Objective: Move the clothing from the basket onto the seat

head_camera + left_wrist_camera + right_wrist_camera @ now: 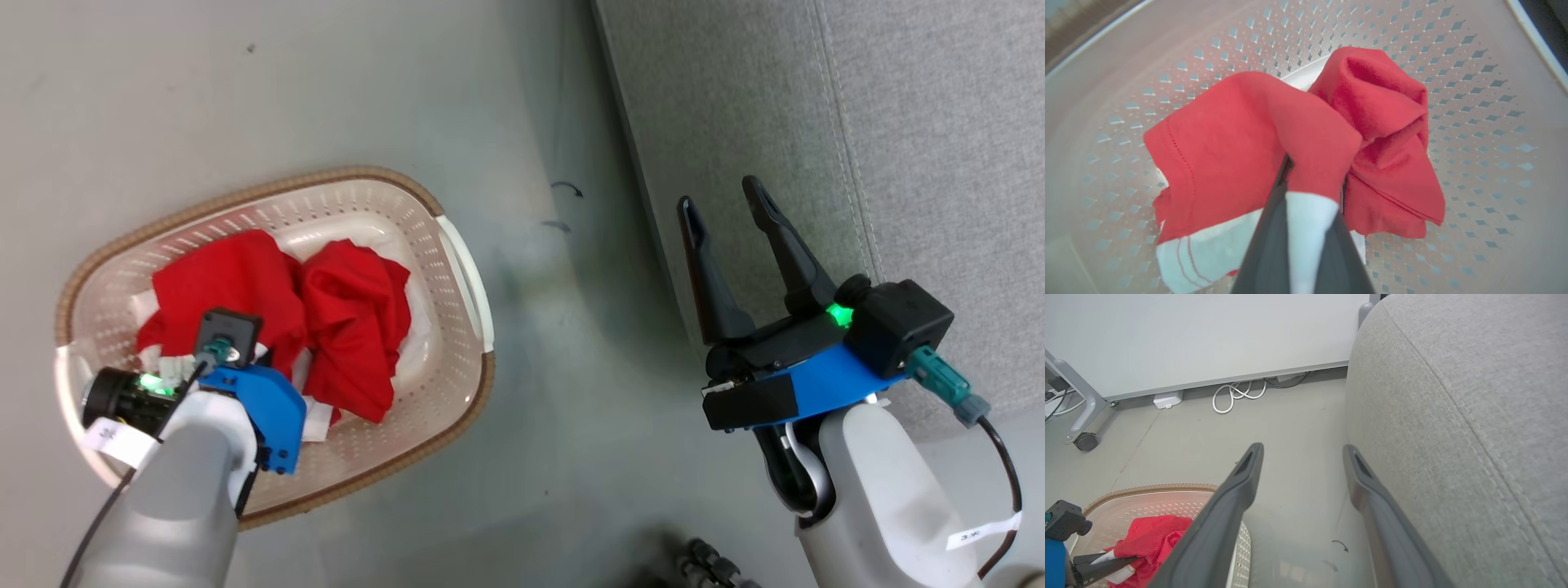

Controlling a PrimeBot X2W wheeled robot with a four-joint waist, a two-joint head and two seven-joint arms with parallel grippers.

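Observation:
The cream basket (351, 173) stands on the floor at the left with the clothing in it. One red garment (353, 327) lies bunched in its middle. A second red garment (233, 282), with a white part bearing thin red stripes (1184, 253), lies beside it. My left gripper (1312, 179) reaches down into the basket (1474, 81) and is shut on a red-and-white fold of that second garment (1229, 155). My right gripper (718, 194) hangs open and holds nothing, beside the left edge of the light-grey seat (898, 122). In the right wrist view its fingers (1245, 477) frame bare floor.
The grey floor between the basket (1151, 488) and the seat (1453, 416) has small dark marks (571, 189). Along the far wall lie white coiled cables (1237, 396) and a white box (1167, 401). A grey frame leg on a caster (1086, 441) stands at the left.

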